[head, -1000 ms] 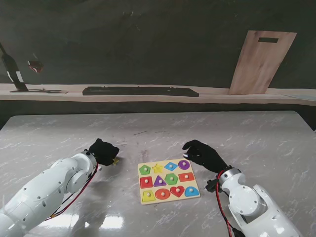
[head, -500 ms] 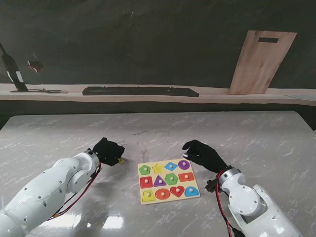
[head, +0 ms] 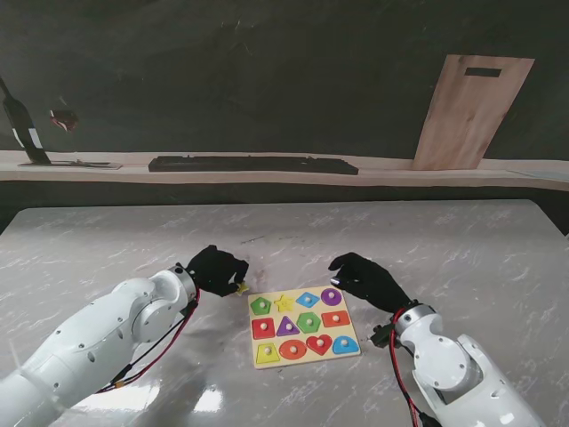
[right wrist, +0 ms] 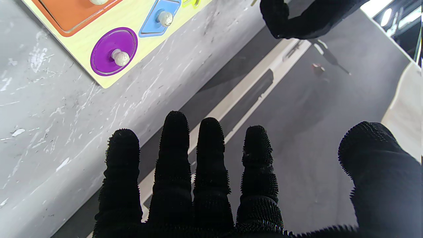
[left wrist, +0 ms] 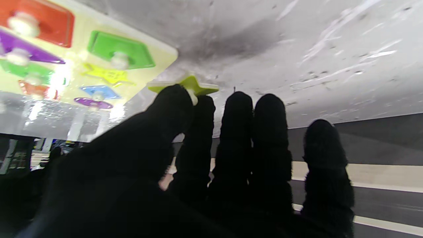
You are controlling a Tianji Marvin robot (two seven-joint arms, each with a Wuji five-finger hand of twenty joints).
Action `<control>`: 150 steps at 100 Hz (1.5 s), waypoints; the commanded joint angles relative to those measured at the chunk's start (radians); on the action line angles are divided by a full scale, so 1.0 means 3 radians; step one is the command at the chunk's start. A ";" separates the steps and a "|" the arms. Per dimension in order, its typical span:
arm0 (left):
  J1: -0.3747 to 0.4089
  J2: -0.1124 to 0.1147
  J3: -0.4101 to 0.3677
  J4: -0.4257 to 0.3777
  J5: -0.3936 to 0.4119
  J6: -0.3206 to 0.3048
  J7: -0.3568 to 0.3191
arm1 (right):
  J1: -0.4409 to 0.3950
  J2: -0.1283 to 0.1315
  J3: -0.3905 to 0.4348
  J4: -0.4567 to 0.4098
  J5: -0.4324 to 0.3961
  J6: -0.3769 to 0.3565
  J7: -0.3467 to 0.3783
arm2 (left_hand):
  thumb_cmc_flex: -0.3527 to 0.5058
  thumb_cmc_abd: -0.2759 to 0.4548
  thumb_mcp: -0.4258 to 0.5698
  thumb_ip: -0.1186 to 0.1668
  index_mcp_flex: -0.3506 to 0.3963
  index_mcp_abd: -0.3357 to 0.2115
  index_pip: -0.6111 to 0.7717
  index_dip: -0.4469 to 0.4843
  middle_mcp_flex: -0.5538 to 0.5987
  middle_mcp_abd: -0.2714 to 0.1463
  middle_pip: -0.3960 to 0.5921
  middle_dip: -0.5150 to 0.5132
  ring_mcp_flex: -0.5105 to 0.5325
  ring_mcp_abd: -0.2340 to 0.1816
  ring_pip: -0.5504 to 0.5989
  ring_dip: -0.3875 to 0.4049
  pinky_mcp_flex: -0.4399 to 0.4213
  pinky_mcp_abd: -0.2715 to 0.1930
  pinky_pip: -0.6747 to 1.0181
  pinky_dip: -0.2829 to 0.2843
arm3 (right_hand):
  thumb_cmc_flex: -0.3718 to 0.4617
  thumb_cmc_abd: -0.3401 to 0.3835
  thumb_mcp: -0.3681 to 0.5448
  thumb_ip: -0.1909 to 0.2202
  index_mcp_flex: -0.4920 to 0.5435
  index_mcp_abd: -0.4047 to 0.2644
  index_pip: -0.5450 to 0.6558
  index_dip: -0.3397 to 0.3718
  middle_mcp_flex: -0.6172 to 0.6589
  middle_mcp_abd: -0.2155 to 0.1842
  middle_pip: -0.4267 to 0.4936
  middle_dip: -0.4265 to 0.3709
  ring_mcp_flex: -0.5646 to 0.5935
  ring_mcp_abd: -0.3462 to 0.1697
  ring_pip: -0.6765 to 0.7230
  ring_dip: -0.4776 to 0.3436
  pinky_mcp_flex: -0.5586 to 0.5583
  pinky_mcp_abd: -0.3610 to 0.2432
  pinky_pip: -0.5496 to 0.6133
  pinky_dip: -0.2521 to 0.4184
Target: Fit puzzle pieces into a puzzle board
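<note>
Yellow star piece (left wrist: 187, 85) lies flat, pinched in the left hand (head: 218, 269); right hand (head: 360, 276) spread, empty.

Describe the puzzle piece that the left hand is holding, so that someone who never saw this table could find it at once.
Start at the wooden puzzle board lying flat on the marble table. Just off its far left corner, the black-gloved left hand pinches a star piece by its small peg. It is the only yellow-green star, and the only piece outside the board.

Open marble surrounding the board

The puzzle board (head: 303, 326) is sitting between the left hand (head: 216, 269) and right hand (head: 366, 280); bare table (head: 462, 249) is lying open farther out.
</note>
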State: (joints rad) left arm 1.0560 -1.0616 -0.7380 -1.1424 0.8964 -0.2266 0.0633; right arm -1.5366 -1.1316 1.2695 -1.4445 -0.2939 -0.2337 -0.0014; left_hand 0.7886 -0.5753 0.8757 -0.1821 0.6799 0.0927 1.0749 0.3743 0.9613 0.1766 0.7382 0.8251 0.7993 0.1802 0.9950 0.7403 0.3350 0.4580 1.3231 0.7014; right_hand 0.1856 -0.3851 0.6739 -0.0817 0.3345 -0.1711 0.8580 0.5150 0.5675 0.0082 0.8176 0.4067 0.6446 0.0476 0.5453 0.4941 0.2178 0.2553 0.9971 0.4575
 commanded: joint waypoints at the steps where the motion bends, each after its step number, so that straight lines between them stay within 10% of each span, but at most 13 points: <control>1: -0.0060 -0.0055 0.0044 -0.0003 -0.0026 -0.0065 0.0008 | -0.0037 -0.0007 -0.0007 -0.0029 -0.0010 -0.0016 -0.0005 | 0.0043 0.0055 0.0202 0.0128 0.0101 -0.0182 0.0271 0.0090 0.0056 0.0074 0.0089 0.0072 0.0029 0.0063 0.0097 0.0079 -0.0042 -0.0218 0.0094 0.0087 | 0.0027 0.0075 -0.0075 0.0120 0.0056 -0.0017 -0.0037 -0.0045 0.0063 -0.0064 0.0058 0.0027 0.0053 -0.0010 0.0045 0.0017 -0.0015 0.0025 0.0075 0.0037; 54: -0.0685 -0.0276 0.0756 0.0605 -0.0457 -0.0625 0.0180 | -0.0035 -0.0003 -0.0023 -0.0024 -0.0021 -0.0009 0.0012 | 0.0050 0.0090 0.0228 0.0154 0.0052 -0.0214 0.0287 0.0121 0.0005 0.0090 0.0126 0.0195 -0.0030 0.0063 0.0156 0.0162 -0.0081 -0.0216 0.0063 0.0084 | 0.0028 0.0077 -0.0077 0.0120 0.0058 -0.0019 -0.0038 -0.0044 0.0063 -0.0066 0.0055 0.0027 0.0054 -0.0008 0.0044 0.0018 -0.0018 0.0024 0.0071 0.0036; 113: -0.1214 -0.0819 0.1528 0.1604 -0.0886 -0.1179 0.0466 | -0.0025 -0.0006 -0.0020 -0.0014 -0.0053 0.0003 -0.0015 | 0.0079 0.0115 0.0171 0.0163 0.0035 -0.0220 0.0283 0.0121 -0.0014 0.0079 0.0170 0.0284 -0.0038 0.0038 0.0206 0.0235 -0.0082 -0.0216 0.0061 0.0087 | 0.0030 0.0076 -0.0078 0.0120 0.0057 -0.0017 -0.0038 -0.0044 0.0066 -0.0067 0.0056 0.0027 0.0056 -0.0009 0.0044 0.0018 -0.0013 0.0021 0.0073 0.0036; 150: -0.1235 -0.0932 0.1658 0.1782 -0.1002 -0.1258 0.0384 | -0.0026 -0.0007 -0.0019 -0.0016 -0.0056 0.0005 -0.0021 | 0.0072 0.0112 0.0175 0.0166 0.0036 -0.0219 0.0285 0.0120 -0.0014 0.0079 0.0186 0.0309 -0.0032 0.0037 0.0221 0.0261 -0.0076 -0.0212 0.0064 0.0089 | 0.0031 0.0077 -0.0078 0.0120 0.0056 -0.0022 -0.0040 -0.0045 0.0066 -0.0064 0.0055 0.0027 0.0059 -0.0009 0.0044 0.0019 -0.0011 0.0025 0.0074 0.0037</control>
State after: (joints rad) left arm 0.6876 -1.3340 -0.2412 -0.6094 0.6020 -0.6010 0.1858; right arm -1.5390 -1.1312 1.2664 -1.4460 -0.3061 -0.2336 -0.0041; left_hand 0.7886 -0.5684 0.8763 -0.1818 0.6792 0.0927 1.0833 0.3760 0.9613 0.1774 0.7646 0.8950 0.7992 0.1823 1.0218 0.7993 0.3214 0.4580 1.3233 0.7016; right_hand 0.1856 -0.3764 0.6738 -0.0817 0.3345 -0.1711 0.8580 0.5150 0.5675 0.0082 0.8176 0.4068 0.6446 0.0476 0.5454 0.4941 0.2178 0.2554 0.9972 0.4575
